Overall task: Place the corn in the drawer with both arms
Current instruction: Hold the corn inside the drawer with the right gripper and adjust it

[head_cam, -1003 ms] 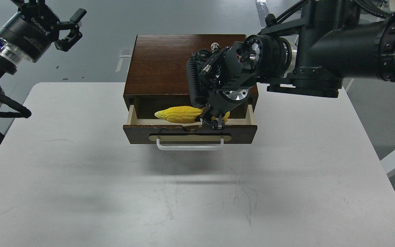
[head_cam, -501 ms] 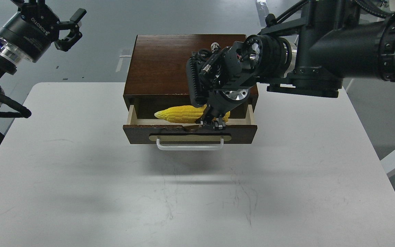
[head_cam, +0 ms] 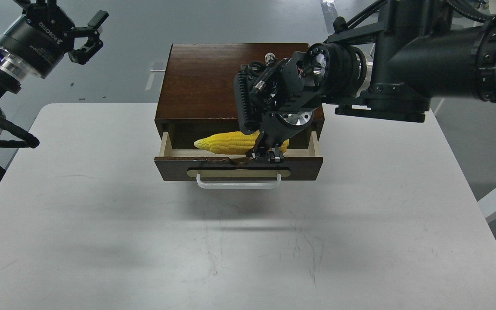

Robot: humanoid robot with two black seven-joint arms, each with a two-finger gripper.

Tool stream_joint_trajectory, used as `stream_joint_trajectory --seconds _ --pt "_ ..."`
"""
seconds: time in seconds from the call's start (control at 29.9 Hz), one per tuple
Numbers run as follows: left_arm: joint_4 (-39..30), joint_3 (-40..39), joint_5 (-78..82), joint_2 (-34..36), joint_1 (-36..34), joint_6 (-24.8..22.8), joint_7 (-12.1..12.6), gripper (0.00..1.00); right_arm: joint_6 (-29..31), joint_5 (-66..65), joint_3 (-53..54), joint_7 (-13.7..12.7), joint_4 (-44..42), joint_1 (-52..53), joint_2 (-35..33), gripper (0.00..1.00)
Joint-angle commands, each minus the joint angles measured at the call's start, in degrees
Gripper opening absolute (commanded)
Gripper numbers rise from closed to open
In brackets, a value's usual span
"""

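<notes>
The dark brown cabinet (head_cam: pixel 213 77) stands at the table's far middle, and its drawer (head_cam: pixel 238 165) is pulled partly out, white bar handle (head_cam: pixel 238 184) facing me. The yellow corn (head_cam: pixel 224 143) lies across the pale inside of the drawer, pointed tip to the left. My right gripper (head_cam: pixel 268 156) points down into the drawer at the corn's thick right end and hides part of it. Its dark fingers stand apart there. My left gripper (head_cam: pixel 89 35) is open and empty, raised far to the left, off the table.
The white table (head_cam: pixel 239 241) stretches in front of the drawer. My right arm's thick forearm (head_cam: pixel 429 64) reaches in over the cabinet's right side. Part of my left arm (head_cam: pixel 7 129) hangs at the table's left edge.
The right gripper has opened very slightly. The corn, the drawer and the left arm have not visibly moved.
</notes>
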Motion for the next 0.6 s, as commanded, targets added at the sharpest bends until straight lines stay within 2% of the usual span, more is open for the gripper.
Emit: stream_joint_trajectory --seconds 0.0,0.2,0.57 --pt "0.0 0.0 0.0 0.0 0.0 0.0 0.0 0.98 0.0 0.0 0.0 0.0 0.0 0.0 0.0 0.47" --pt "0.0 0.0 -0.1 0.0 0.0 0.0 0.0 0.98 0.0 0.1 0.0 0.0 0.0 0.0 0.0 0.47" --pt "0.0 0.0 0.0 -0.1 0.0 0.0 0.0 0.98 0.1 0.9 0.0 0.0 0.1 0.1 0.0 0.54"
